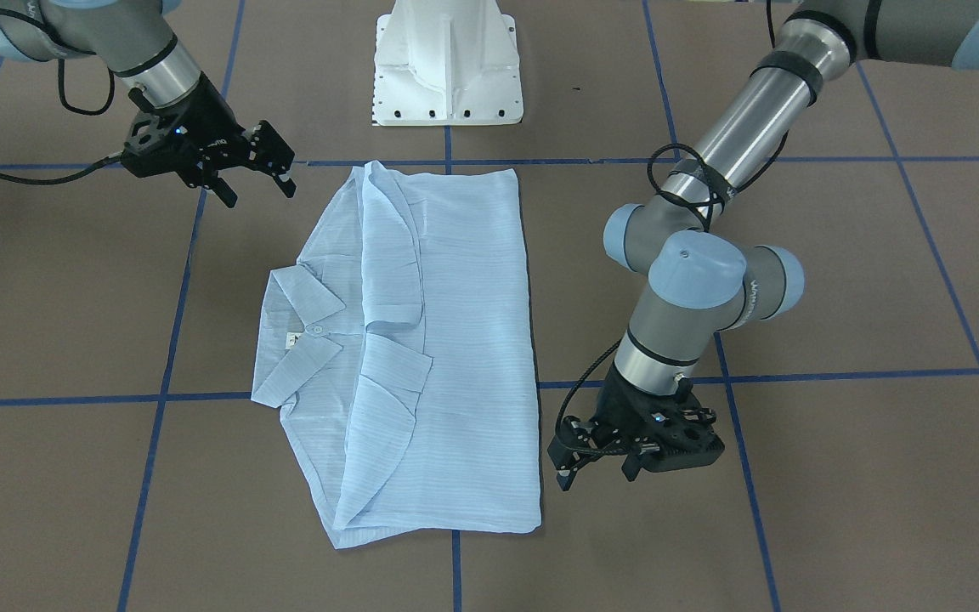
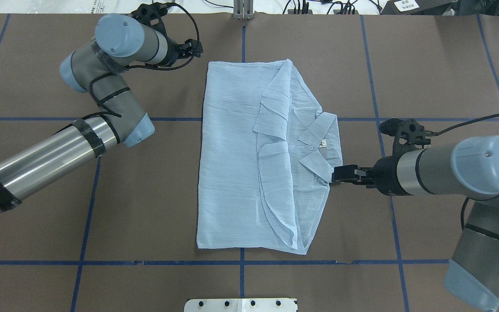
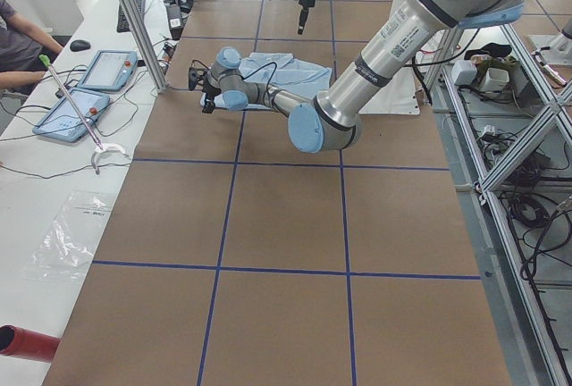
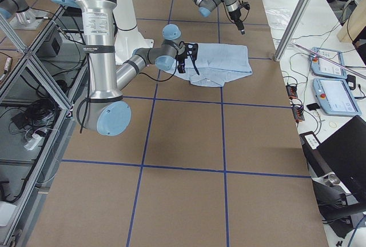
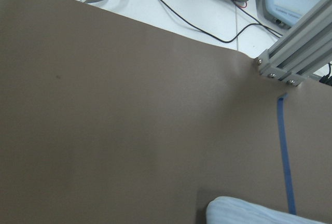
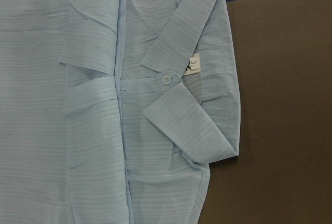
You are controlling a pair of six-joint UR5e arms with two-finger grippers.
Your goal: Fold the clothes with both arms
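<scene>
Left pincer [image 1: 597,476]: black and two-fingered, at the lower right of the frame. Its fingers are apart and empty, with the tips aimed down just beside the shirt's near corner. It does not seem to touch the cloth.
Left arm [image 1: 744,119]: a silver-grey jointed arm with pale blue caps. It reaches in from the upper right, elbow bent and wrist turned downward.
Surface [image 1: 838,476]: brown sheet crossed by blue tape lines.
Shirt [image 1: 455,340]: light blue, finely striped and buttoned up, lying flat at the frame's centre. The collar and white neck label point toward the frame's left. Both sleeves are laid inward over the front, and the outline slopes in at the shoulders to the jutting collar.
Progress: the sleeve folds look done. What is probably left is at least one more fold across the shirt to make a compact packet.
Right pincer [image 1: 257,194]: black, at the upper left, with fingers apart and holding nothing. It is raised off the surface near the shirt's far corner.
Right arm [image 1: 158,76]: silver-grey, entering from the upper left corner and angled down toward the cloth.
Pedestal [image 1: 447,68]: white base at the top centre.
</scene>
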